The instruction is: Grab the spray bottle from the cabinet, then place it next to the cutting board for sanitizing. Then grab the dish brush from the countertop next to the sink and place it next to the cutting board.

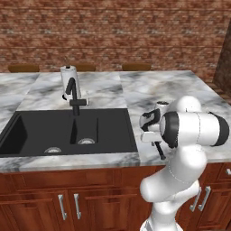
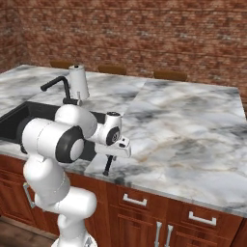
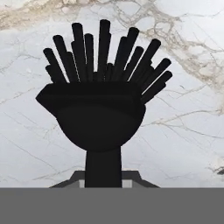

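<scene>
The dish brush (image 3: 98,109) is black, with its bristle head fanned out toward the marble and its thin handle running back between my fingertips. My gripper (image 3: 103,181) is shut on that handle. From the base cameras the hand points down at the countertop just right of the sink, and the gripper (image 1: 156,143) holds the dish brush (image 1: 160,152) close to the counter's front edge. The right base view shows the dish brush (image 2: 108,166) as a short dark stick hanging under the gripper (image 2: 111,157). The spray bottle, the cabinet and the cutting board are out of view.
A black double sink (image 1: 27,135) with a dark faucet (image 1: 74,97) lies left of the hand. A white cylinder (image 1: 68,77) stands behind the faucet. Bare marble countertop (image 2: 193,130) stretches right. A brick wall runs behind; lower units with bar handles (image 2: 135,200) sit below.
</scene>
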You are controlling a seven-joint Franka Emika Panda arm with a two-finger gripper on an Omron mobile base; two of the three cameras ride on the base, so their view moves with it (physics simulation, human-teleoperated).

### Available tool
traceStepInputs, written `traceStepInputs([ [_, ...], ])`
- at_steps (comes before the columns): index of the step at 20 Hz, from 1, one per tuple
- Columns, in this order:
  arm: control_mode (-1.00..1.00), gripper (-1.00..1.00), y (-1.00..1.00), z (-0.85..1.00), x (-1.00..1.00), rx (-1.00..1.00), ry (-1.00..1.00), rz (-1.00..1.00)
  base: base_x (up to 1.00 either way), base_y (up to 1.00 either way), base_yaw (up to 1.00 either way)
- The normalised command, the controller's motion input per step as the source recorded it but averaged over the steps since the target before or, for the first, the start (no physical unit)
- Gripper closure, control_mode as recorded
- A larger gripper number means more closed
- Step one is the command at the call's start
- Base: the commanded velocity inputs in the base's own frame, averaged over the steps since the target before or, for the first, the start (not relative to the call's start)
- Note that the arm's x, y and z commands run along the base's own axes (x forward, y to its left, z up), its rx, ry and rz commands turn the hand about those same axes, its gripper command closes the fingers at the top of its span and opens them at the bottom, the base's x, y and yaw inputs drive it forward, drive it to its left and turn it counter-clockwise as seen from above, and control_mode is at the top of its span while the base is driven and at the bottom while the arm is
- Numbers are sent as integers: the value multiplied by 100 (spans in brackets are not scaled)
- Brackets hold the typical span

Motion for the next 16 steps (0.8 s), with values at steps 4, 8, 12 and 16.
traceStepInputs([
  [4, -100, 100, 0, 51, -30, 12, -33, 0, 0, 0, 0],
  [8, -100, 100, 0, 57, -23, 10, -47, 0, 0, 0, 0],
  [12, -100, 100, 0, 79, -36, 9, -45, 0, 0, 0, 0],
  [16, -100, 100, 0, 93, -34, 5, -37, 0, 0, 0, 0],
])
